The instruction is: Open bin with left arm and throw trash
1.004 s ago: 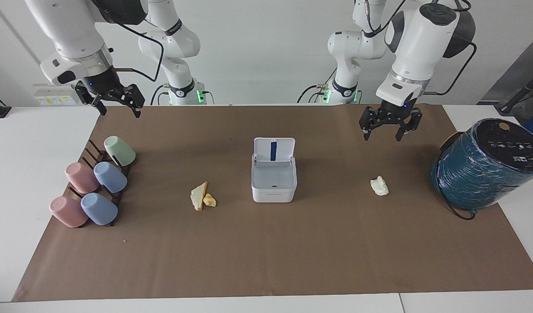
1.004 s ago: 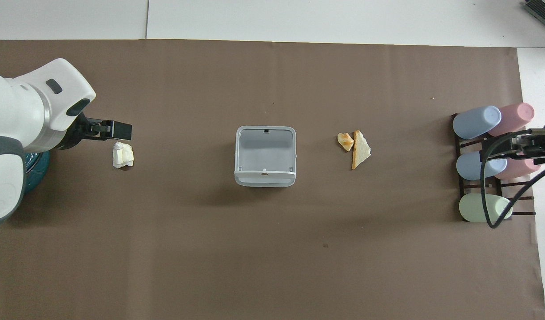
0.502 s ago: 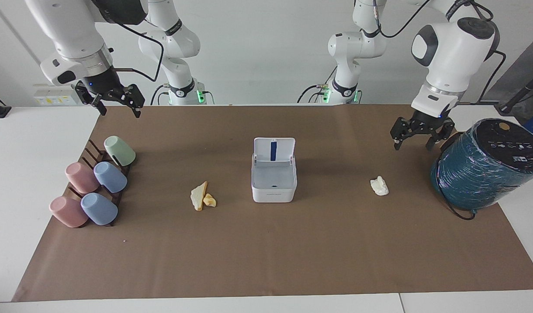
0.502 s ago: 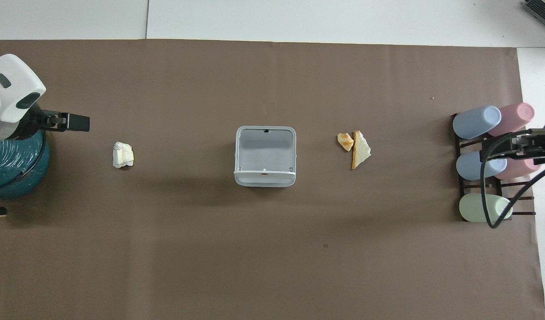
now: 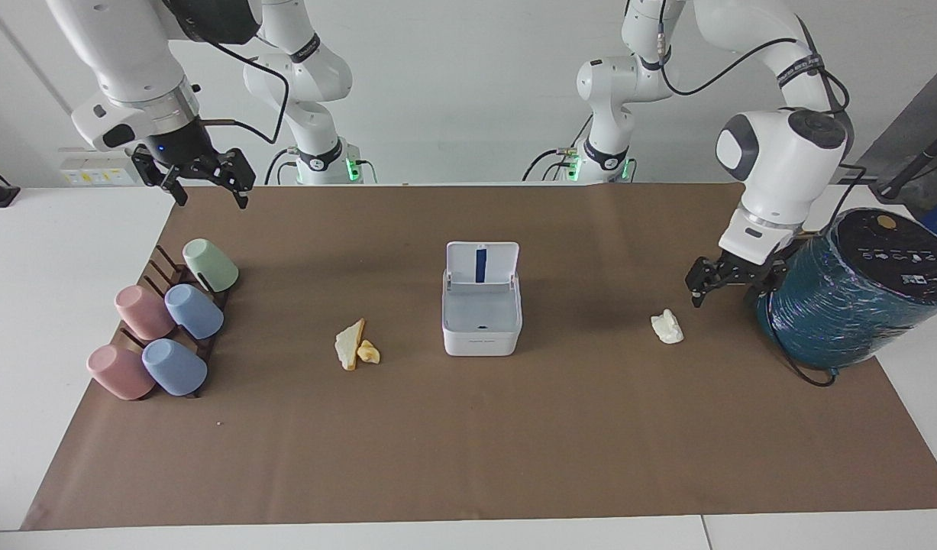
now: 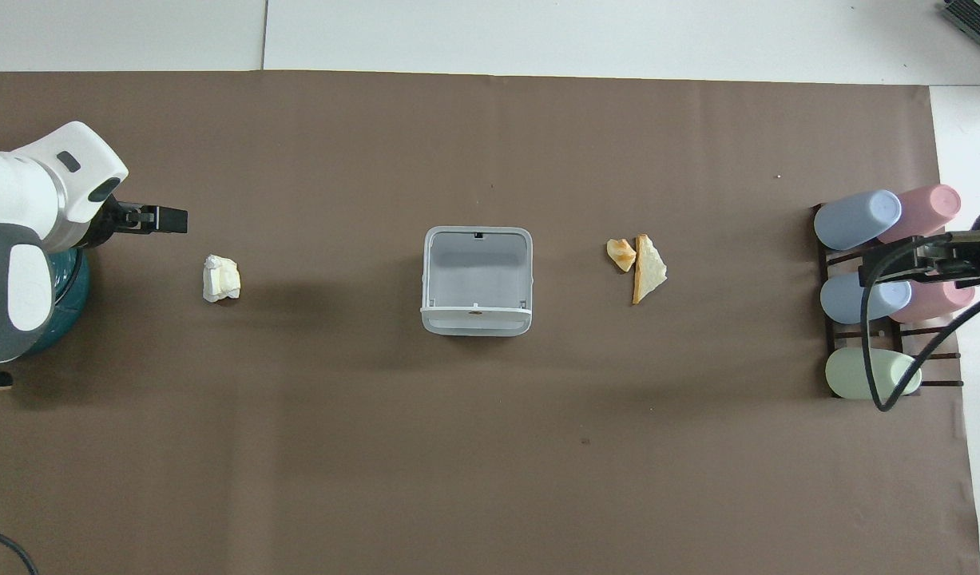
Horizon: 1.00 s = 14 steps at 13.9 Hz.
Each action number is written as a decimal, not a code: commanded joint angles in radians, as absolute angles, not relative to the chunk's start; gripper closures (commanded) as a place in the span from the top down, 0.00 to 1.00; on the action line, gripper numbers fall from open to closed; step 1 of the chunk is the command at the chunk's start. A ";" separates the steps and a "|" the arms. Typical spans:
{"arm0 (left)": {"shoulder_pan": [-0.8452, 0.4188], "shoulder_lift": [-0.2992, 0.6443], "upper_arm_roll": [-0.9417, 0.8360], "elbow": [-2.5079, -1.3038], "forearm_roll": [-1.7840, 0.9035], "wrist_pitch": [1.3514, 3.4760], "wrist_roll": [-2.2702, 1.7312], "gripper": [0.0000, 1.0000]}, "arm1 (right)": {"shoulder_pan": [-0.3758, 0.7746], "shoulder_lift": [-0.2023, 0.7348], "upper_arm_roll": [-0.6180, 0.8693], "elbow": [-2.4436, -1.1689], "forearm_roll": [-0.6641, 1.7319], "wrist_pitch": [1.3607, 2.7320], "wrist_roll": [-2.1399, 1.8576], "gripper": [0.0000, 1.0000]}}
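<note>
Small white cube-shaped plastic bin [image 5: 481,312] mid-table, lid up. Left hand [image 5: 725,279] fingers apart, low, empty, between white crumpled wad [image 5: 667,327] and teal cylinder [image 5: 850,290]. Advice: centre over wad, drop straight, avoid cylinder. Right hand [image 5: 199,173] fingers apart, waits above pastel cups [image 5: 166,327].

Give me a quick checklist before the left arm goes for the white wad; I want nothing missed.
1. Bin lid standing open: ok.
2. Bin holds no scraps yet: ok, its inside looks bare in the overhead view.
3. White wad lies free on the brown paper, toward the left arm's end: ok.
4. Left gripper open, holding nothing, low beside the teal cylinder: ok.
5. Left gripper lined up over the wad: not ok, it hangs off to one side.
6. Right gripper open, waiting above the cup rack, away from the bread wedge and yellow lump: ok.
</note>
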<state>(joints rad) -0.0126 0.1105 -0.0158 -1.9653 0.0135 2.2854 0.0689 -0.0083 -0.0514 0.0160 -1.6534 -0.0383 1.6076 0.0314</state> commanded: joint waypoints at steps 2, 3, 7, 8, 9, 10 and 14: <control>0.008 0.127 -0.026 -2.043 -0.011 2.375 0.086 1.00 | 0.035 -0.074 0.020 -1.877 0.017 1.920 0.002 1.00; 0.005 0.152 -0.026 -2.045 -0.011 2.391 0.084 1.00 | 0.054 -0.017 0.020 -1.881 0.018 1.975 -0.002 1.00; 0.008 0.230 -0.026 -2.059 -0.011 2.451 0.084 1.00 | 0.210 0.187 0.020 -1.887 0.018 2.256 -0.037 0.88; 0.008 0.242 -0.026 -2.066 -0.012 2.454 0.084 0.96 | 0.224 0.219 0.020 -1.897 0.018 2.325 -0.075 0.86; 0.009 0.248 -0.026 -2.086 -0.011 2.467 0.084 0.91 | 0.232 0.245 0.021 -1.917 0.018 2.391 -0.130 0.86; 0.009 0.252 -0.026 -2.106 -0.011 2.500 0.081 0.89 | 0.248 0.265 0.021 -1.943 0.018 2.449 -0.174 0.83; 0.006 0.250 -0.026 -2.132 -0.012 2.523 0.080 0.59 | 0.278 0.305 0.020 -2.046 0.015 2.557 -0.251 0.70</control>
<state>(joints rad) -0.0053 0.2664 -0.0183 -2.1063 0.0021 2.4981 0.0689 0.2739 0.3123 0.0251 -1.9877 -0.0013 2.4989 -0.1798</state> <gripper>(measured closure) 0.286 0.300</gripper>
